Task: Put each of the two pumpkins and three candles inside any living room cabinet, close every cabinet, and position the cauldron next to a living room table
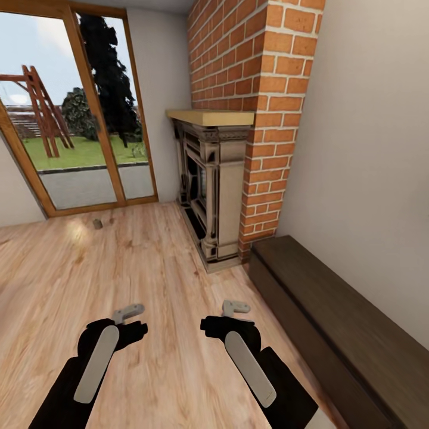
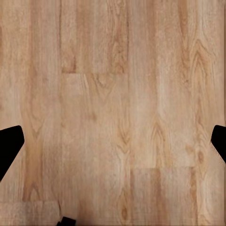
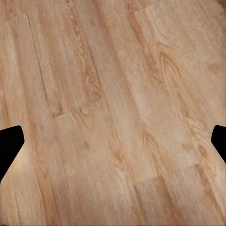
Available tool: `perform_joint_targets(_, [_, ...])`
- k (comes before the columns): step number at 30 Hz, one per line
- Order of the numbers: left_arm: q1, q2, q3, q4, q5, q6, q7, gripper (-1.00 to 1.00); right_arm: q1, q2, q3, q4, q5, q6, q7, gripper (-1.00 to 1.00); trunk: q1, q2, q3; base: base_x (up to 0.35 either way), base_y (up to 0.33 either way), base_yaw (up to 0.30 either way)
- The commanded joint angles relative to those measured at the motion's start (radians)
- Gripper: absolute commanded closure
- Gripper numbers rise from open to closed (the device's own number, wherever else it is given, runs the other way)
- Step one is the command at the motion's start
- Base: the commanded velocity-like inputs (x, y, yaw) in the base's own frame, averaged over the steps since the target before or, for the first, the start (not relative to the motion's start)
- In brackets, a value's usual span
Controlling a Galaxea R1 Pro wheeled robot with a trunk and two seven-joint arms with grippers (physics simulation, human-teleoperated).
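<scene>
Dark brown wood-grain cabinet point(image 1: 348, 316) runs along right wall, fronts shut, just beside brick fireplace point(image 1: 221, 185). Left gripper point(image 1: 128, 313) and right gripper point(image 1: 235, 308) hang over plank floor point(image 1: 77, 268), well apart, both with fingers spread wide, holding nothing. One small dull object point(image 1: 98, 224) near glass door point(image 1: 71, 107), too small to identify.

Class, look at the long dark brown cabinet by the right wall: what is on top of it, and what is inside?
The cabinet has a bare top as far as the head view reaches. Its flat fronts look closed, so the inside is hidden. It stands beside the brick fireplace.
</scene>
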Motion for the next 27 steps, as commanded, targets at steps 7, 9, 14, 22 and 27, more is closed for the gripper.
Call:
perform_joint_targets(7, [-0.001,0.002,-0.001,0.0,0.01,0.002,0.009,-1.0,-0.001,0.0,0.001,0.0,-0.009,0.001,-0.009,-1.0,0.001,-0.001,-0.001,0.293,0.0,0.0])
perform_joint_targets(9, [-0.001,0.001,-0.001,0.0,0.01,0.002,0.009,-1.0,-0.001,0.0,0.001,-0.001,-0.008,0.001,-0.008,-1.0,0.001,-0.001,-0.001,0.296,0.018,0.0])
perform_joint_targets(14, [-0.001,0.003,0.0,-0.001,0.01,0.002,0.01,-1.0,-0.001,0.0,0.001,0.006,-0.008,0.001,-0.008,-1.0,0.001,-0.001,-0.001,0.301,0.097,0.15])
perform_joint_targets(22, [-0.001,0.001,-0.002,0.001,0.01,0.002,0.009,-1.0,-0.001,0.001,0.001,0.01,-0.009,0.001,-0.008,-1.0,0.001,-0.001,-0.001,0.303,0.134,0.279])
perform_joint_targets(27, [-0.001,0.001,-0.002,0.001,0.01,0.002,0.009,-1.0,-0.001,0.001,0.002,0.012,-0.009,0.001,-0.007,-1.0,0.001,-0.001,-0.001,0.303,0.12,0.289])
